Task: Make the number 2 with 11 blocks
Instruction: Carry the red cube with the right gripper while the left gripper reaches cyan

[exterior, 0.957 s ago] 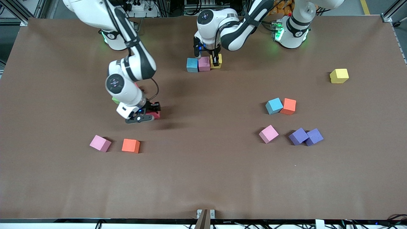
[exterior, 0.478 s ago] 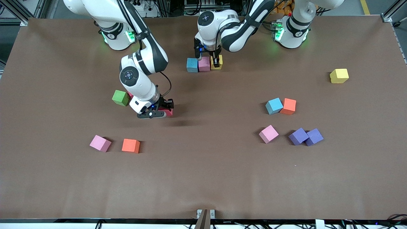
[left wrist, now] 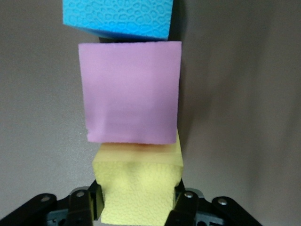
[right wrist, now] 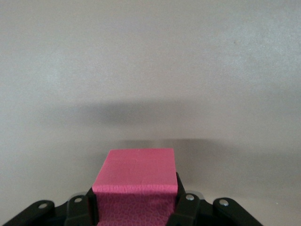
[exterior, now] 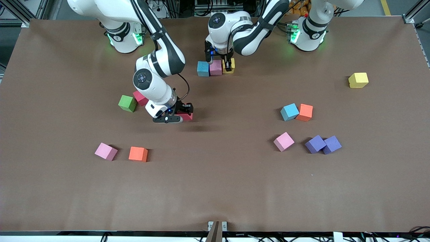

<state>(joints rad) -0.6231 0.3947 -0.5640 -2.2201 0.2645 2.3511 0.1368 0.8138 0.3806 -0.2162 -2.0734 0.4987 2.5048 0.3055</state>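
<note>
Your right arm reaches out mid-worktop, its right hand [exterior: 181, 116] pinching a red block [right wrist: 135, 188] low over the bare worktop [exterior: 215, 174]. Your left arm folds back near its base; the left hand [exterior: 220, 64] grips a yellow block [left wrist: 138, 188] that touches the pink block [left wrist: 130, 92], with a blue block [left wrist: 117, 18] next in the row.

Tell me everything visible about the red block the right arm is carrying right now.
The red block is a small matte foam cube, reddish pink with a finely pebbled face and square edges. It sits level between the fingers of the right end effector, which are shut on two of its sides, over bare table. In the front view only a corner shows past the fingers. Nothing else touches it; a shadow lies on the table under it.
</note>
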